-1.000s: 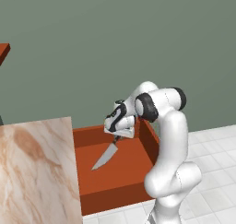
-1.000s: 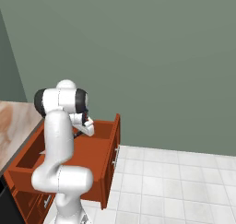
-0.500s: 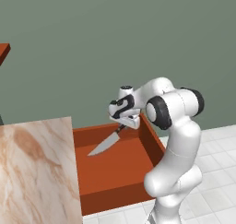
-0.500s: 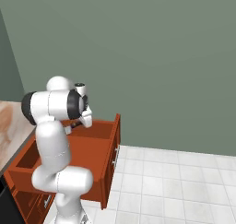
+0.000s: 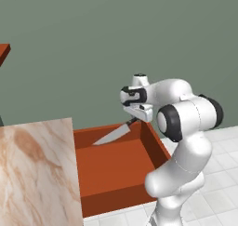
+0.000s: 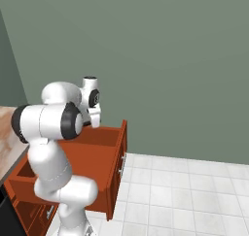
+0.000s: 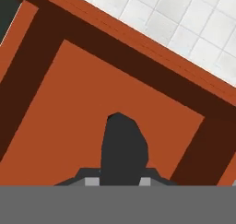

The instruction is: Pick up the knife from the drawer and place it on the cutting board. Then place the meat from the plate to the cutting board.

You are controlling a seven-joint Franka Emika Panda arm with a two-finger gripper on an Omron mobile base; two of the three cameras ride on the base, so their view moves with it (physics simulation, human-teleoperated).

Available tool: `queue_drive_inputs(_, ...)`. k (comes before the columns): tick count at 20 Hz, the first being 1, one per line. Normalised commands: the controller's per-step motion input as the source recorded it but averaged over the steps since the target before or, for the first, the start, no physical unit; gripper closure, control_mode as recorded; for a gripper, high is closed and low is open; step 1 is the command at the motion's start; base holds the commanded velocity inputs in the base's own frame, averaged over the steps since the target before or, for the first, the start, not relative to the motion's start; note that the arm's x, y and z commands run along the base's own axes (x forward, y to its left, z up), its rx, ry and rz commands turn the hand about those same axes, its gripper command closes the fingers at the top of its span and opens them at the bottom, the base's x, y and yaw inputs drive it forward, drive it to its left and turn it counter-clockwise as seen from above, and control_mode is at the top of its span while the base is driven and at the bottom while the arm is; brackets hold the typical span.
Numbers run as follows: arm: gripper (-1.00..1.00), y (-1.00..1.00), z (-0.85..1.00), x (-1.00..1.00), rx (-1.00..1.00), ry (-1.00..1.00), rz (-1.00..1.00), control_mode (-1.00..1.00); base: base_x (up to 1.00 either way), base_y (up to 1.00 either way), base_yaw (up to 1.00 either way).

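Observation:
My gripper (image 5: 136, 120) is shut on the short dark handle of the knife (image 5: 111, 135). The silver-grey blade slants down to the left, in the air above the flat bottom of the open orange-red drawer (image 5: 109, 169). In the hand view the dark handle (image 7: 123, 144) stands up between my fingertips, over the drawer's bottom (image 7: 64, 103) and its dark inner walls. From the right, my own arm covers the knife's blade, but the gripper shows above the drawer (image 6: 97, 150). The cutting board, the plate and the meat are out of view.
A marble counter (image 5: 32, 174) lies left of the drawer. White floor tiles (image 6: 185, 196) spread to the right of the drawer's front. A lower cabinet drawer with a metal handle (image 6: 48, 213) sits beneath it. A green wall stands behind.
The gripper has risen with the knife, lifting the blade from low in the drawer into the air. The arm's upper links have swung round.

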Motion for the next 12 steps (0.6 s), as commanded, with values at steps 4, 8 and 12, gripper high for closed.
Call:
queue_drive_inputs(4,1.00,-0.34,0.46,-0.40,0.00,0.03,-0.26,-1.00,0.00,0.00,0.00)
queue_drive_inputs(8,1.00,-0.23,0.34,-0.47,0.00,0.01,-0.26,-1.00,0.00,0.00,0.00)
queue_drive_inputs(12,1.00,-0.20,0.36,-0.50,0.00,0.06,-0.27,-1.00,0.00,0.00,0.00)
